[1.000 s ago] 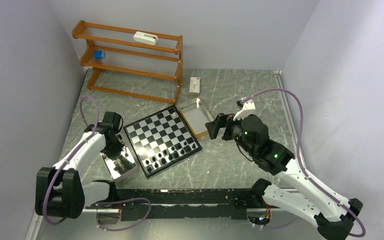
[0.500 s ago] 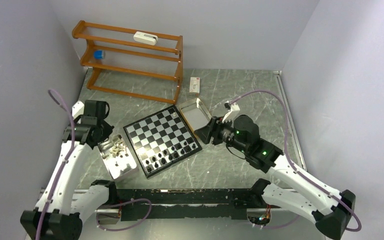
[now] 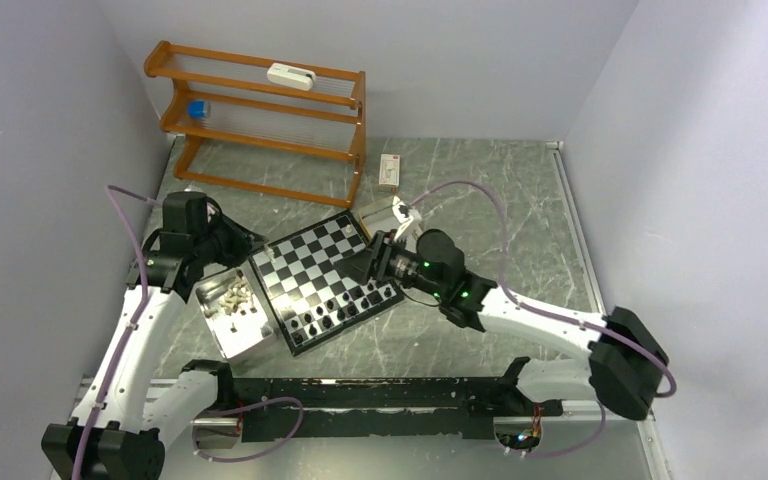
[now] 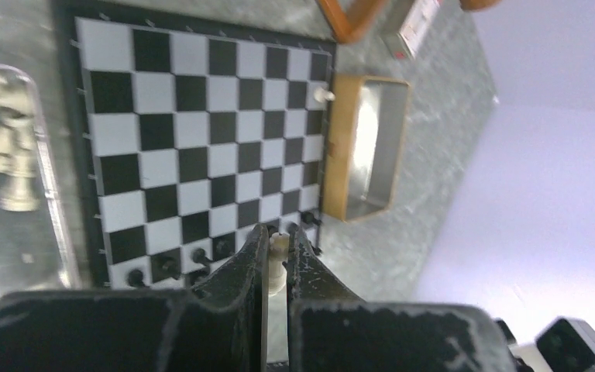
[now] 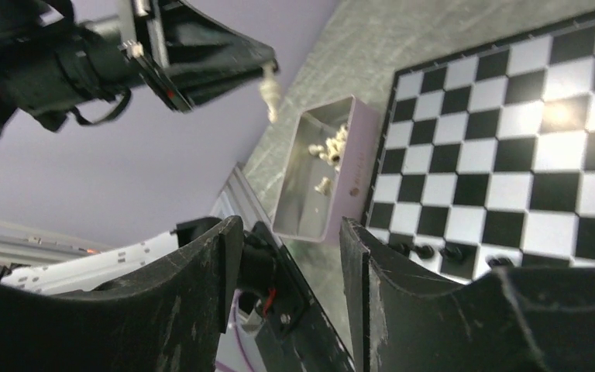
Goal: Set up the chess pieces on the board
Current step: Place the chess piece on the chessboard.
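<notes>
Left wrist view shows my left end effector [image 4: 277,232] clenched on one smooth cream-white chess piece [image 4: 278,260], up above the flat, shiny checked board [image 4: 201,139] on the grey marbled desk [image 4: 434,101]. My right end effector [image 5: 290,225] is part open, its fingers about halfway apart.

No text, number or brand can be read with certainty in any view. The small box [image 3: 389,171] on the worktop [image 3: 480,190] beside the wooden rack [image 3: 260,120] bears red print on a white face, too small to resolve. In the left wrist view the board [image 4: 201,147] shows pale ticks along its black border, but they cannot be made out as letters or figures. In the right wrist view the near side wall of the metal tray [image 5: 347,190] carries a faint mark, illegible.
</notes>
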Available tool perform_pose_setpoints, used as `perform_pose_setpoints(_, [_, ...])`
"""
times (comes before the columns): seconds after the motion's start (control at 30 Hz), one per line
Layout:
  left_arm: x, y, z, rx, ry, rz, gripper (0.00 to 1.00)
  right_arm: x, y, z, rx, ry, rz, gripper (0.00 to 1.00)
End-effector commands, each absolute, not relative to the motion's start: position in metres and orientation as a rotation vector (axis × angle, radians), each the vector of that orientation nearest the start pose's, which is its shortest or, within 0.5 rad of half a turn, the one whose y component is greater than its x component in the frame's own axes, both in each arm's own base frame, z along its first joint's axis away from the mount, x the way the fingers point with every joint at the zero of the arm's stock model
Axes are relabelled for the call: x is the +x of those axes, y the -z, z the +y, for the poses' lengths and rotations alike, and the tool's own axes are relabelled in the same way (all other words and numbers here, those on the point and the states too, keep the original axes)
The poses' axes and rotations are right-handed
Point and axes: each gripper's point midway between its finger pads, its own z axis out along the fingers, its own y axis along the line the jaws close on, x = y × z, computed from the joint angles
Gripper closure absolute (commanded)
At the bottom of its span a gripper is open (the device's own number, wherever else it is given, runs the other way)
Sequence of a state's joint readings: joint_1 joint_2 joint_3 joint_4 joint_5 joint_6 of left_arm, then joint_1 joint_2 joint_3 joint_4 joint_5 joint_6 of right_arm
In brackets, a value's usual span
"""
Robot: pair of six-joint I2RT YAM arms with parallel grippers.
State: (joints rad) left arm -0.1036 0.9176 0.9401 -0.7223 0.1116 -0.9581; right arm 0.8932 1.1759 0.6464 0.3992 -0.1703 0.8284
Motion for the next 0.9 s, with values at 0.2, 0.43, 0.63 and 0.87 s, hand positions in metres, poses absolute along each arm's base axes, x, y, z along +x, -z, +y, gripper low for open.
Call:
perform_pose_setpoints(0.2, [0.270, -0.237, -0.138, -0.919, 1.164, 2.153, 0.95, 0.230, -0.267, 0.424, -0.230, -1.402, 1.717, 0.41])
perform_pose_setpoints(0.43, [0.271, -0.232, -0.140, -0.946, 1.185, 2.151, 0.95, 0.228, -0.256, 0.445, -0.243, -1.405, 1.752, 0.42])
perform_pose_setpoints(0.63, [0.271, -0.229, -0.140, -0.941, 1.176, 2.159, 0.95, 0.226, -0.248, 0.448, -0.263, -1.396, 1.775, 0.44])
perform_pose_setpoints(0.87, [0.270, -0.225, -0.141, -0.957, 1.185, 2.157, 0.95, 0.228, -0.240, 0.450, -0.259, -1.377, 1.799, 0.52])
